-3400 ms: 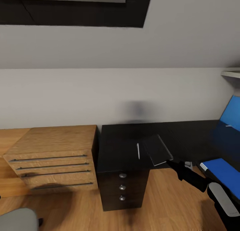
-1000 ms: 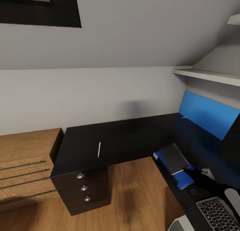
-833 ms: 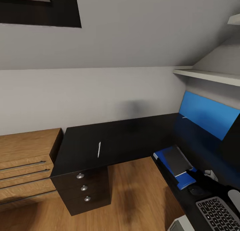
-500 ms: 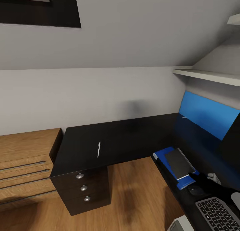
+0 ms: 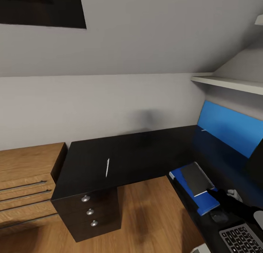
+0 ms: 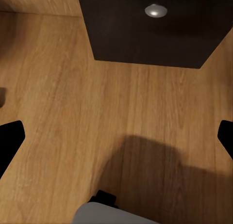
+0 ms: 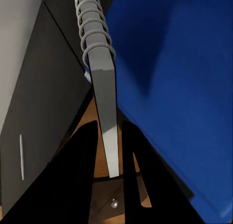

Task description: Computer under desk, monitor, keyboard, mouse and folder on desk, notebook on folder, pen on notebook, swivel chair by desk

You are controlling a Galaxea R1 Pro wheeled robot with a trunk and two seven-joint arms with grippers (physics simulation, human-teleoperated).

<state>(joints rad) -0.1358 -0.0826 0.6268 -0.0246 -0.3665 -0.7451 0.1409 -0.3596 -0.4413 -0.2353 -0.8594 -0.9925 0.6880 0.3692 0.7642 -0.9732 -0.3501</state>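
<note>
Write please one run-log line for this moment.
right gripper: shut on notebook | notebook: over folder on desk | pen: lies on desk, apart | left gripper: open above floor

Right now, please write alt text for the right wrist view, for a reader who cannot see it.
The right gripper is closed on the edge of a grey spiral notebook, held over a bright blue folder. Beside them lies the black desk with a slim pale pen on it.
</note>
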